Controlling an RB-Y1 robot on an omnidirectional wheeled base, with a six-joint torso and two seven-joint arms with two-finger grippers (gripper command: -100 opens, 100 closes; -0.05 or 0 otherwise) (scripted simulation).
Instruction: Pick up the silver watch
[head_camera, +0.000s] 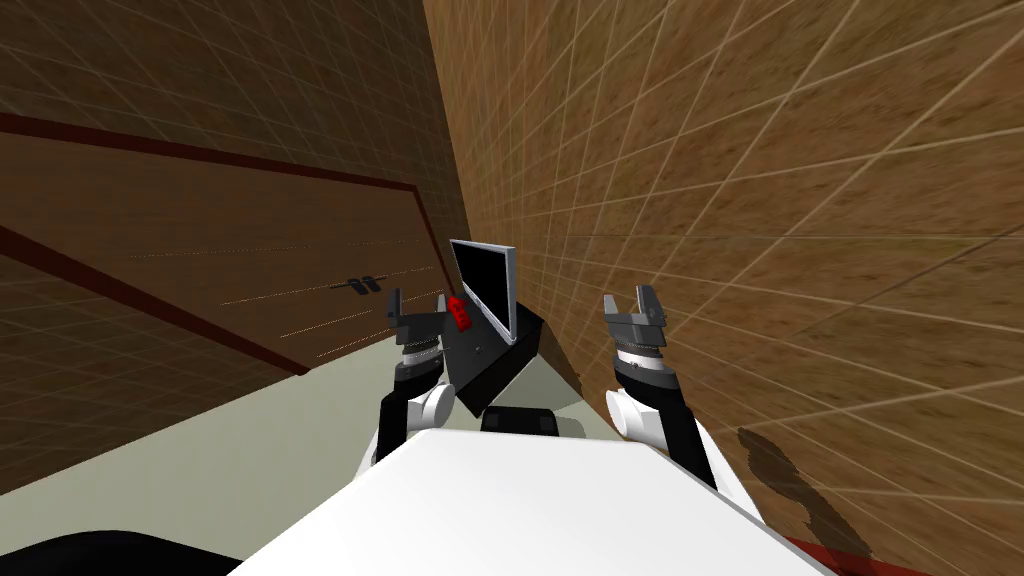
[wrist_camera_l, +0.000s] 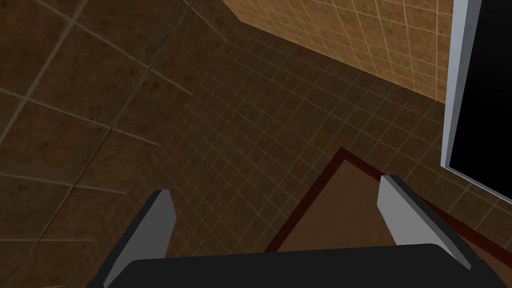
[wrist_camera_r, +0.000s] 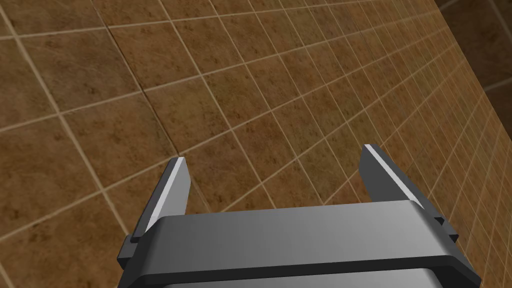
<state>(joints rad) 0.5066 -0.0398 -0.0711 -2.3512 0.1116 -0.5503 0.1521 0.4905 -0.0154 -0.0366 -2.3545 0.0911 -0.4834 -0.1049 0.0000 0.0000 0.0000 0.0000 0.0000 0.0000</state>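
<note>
Silver watch, perhaps the small grey thing (head_camera: 360, 285) beyond left end effector (head_camera: 419, 302)

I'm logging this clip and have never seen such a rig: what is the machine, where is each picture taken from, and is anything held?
It is a two-armed robot. One picture looks down from its head: the left gripper and right gripper hover near a black stand bearing a dark screen and a small red object. The other two come from cameras on each hand. Both grippers stand open and hold nothing; the right one faces a brown tiled wall.
</note>
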